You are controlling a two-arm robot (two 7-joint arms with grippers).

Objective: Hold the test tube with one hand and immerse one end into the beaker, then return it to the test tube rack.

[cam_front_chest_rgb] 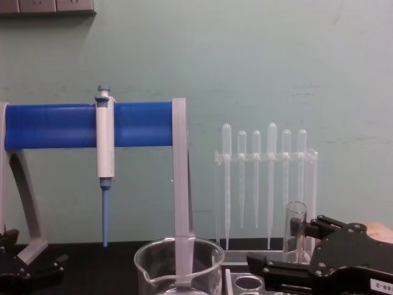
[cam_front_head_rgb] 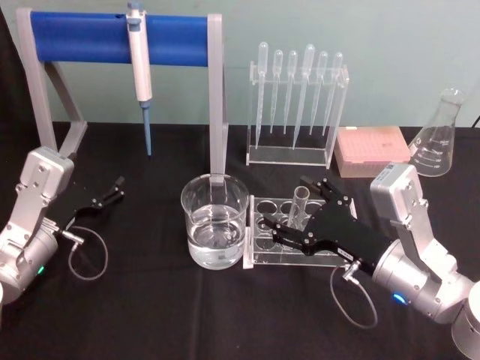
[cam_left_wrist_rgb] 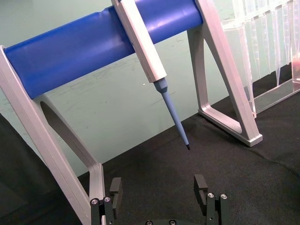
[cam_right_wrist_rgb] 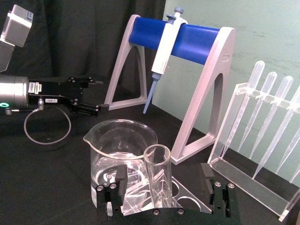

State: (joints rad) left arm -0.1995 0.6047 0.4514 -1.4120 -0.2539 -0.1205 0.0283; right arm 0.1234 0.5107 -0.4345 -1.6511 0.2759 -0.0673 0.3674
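Black tabletop [cam_front_head_rgb: 150, 300]: right hand [cam_front_head_rgb: 286, 202] spread, gaps flanking the racked test tube [cam_front_head_rgb: 300, 204]; left hand [cam_front_head_rgb: 114, 190] spread, empty.

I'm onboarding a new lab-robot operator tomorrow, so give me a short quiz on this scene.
1. True or false: the test tube stands in the rack, beside the beaker.
2. The right gripper is: A) shut on the tube; B) open, jaws either side of the tube; C) open, far from the tube.
3. Which gripper sits idle and open near the blue stand?
Key: 1 true; 2 B; 3 the left gripper.
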